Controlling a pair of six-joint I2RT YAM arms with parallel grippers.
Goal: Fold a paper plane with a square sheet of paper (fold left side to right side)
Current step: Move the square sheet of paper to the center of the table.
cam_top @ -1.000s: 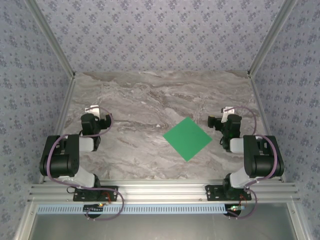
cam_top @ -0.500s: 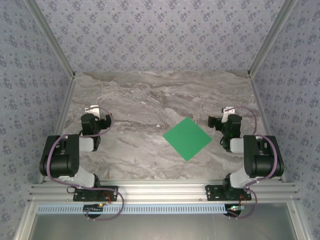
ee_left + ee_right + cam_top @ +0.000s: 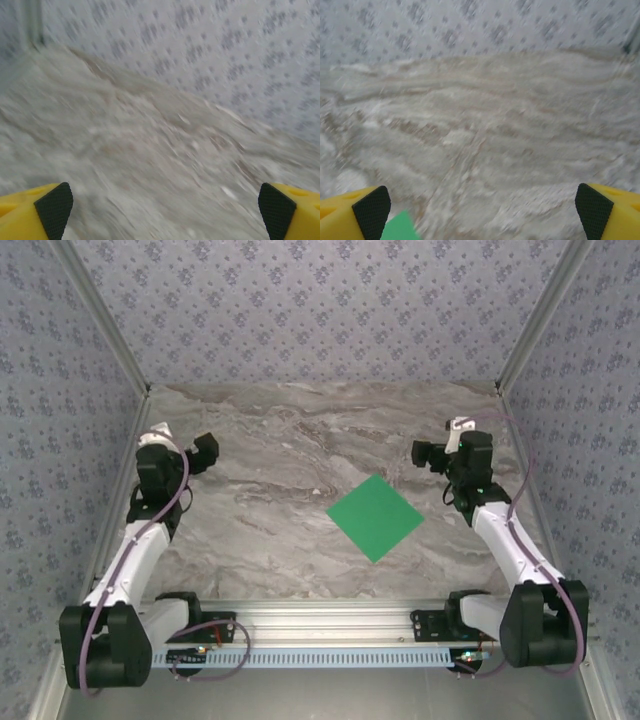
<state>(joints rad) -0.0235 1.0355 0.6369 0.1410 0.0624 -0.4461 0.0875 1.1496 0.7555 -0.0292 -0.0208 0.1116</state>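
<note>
Since lifting off rest: left gripper, right gripper, fingers spread, grasping nothing. Square sheet of paper unmoved, flat toward near edge of surface; folding unstarted.

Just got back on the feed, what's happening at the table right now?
Nothing is being handled yet. The square sheet of paper lies flat and unfolded on the marble table, turned like a diamond, right of centre. The left gripper hangs open over the table's left side, well away from the sheet. The right gripper is open too, beyond the sheet's right corner and nearer to it, not touching. No fold has been made.
</note>
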